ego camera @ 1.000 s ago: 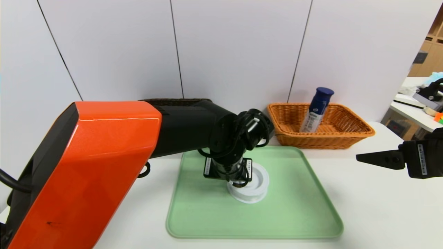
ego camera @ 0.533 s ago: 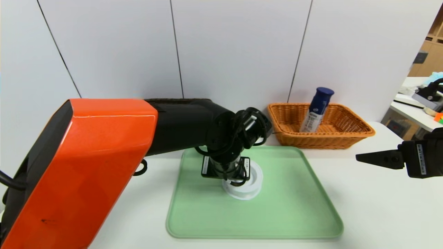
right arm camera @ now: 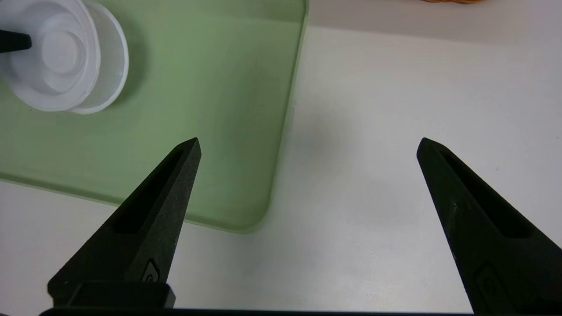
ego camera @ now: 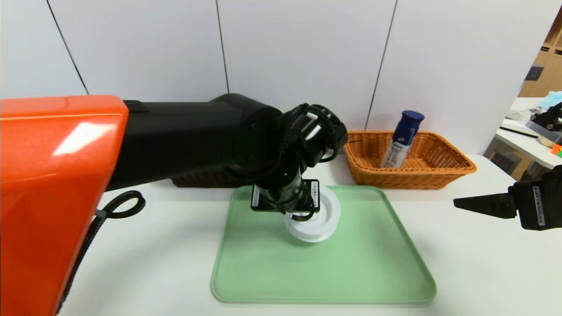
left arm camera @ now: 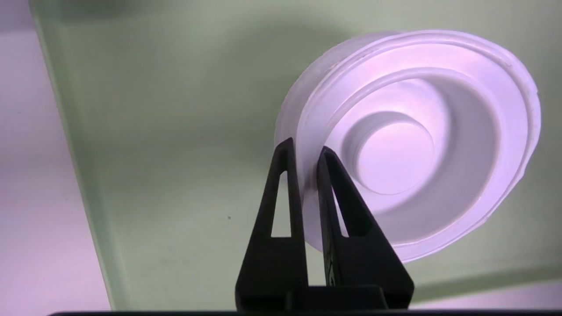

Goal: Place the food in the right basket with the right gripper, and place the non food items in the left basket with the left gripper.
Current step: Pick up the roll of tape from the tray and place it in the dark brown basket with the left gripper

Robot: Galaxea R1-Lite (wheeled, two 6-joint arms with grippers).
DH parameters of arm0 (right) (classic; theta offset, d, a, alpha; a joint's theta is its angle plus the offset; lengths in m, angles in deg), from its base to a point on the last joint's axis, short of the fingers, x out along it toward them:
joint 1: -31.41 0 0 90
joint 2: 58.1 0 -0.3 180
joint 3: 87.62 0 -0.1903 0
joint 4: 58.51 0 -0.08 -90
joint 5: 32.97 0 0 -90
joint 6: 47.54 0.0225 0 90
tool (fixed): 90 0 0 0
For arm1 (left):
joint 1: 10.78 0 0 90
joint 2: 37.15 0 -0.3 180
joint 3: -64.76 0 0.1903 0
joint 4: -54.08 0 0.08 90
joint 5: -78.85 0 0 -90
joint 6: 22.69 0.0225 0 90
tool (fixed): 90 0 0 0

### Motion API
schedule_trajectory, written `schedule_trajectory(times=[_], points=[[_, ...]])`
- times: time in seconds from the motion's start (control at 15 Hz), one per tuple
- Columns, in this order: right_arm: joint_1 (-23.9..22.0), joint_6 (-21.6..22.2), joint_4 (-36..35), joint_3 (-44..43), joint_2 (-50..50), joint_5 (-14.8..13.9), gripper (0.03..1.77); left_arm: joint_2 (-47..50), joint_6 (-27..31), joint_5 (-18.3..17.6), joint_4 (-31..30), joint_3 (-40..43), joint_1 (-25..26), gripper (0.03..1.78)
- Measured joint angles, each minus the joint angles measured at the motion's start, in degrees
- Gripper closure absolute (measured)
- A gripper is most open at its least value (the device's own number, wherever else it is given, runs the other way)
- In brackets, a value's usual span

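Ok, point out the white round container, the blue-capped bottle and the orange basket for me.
white round container (left arm camera: 395, 162), left wrist view, its recessed centre.
blue-capped bottle (ego camera: 398, 145), head view, mid body.
orange basket (ego camera: 443, 169), head view, its woven right wall.

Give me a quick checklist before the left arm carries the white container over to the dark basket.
1. Left gripper pinching the white container by its rim: ok.
2. Container lifted and tilted above the green tray: ok.
3. Dark basket in view: mostly hidden behind the left arm; room inside cannot tell.
4. Right gripper open, parked over the table beside the tray: ok.
5. Bottle already in the orange basket: ok.
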Motion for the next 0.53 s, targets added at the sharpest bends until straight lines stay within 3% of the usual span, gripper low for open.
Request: schedule_trajectory(times=[0.53], points=[[-0.4,0.1,0.0,2.3,1.9,-0.3,0.1,10.4,-2.6,0.1,0.0,-0.1,-3.1,1.64]])
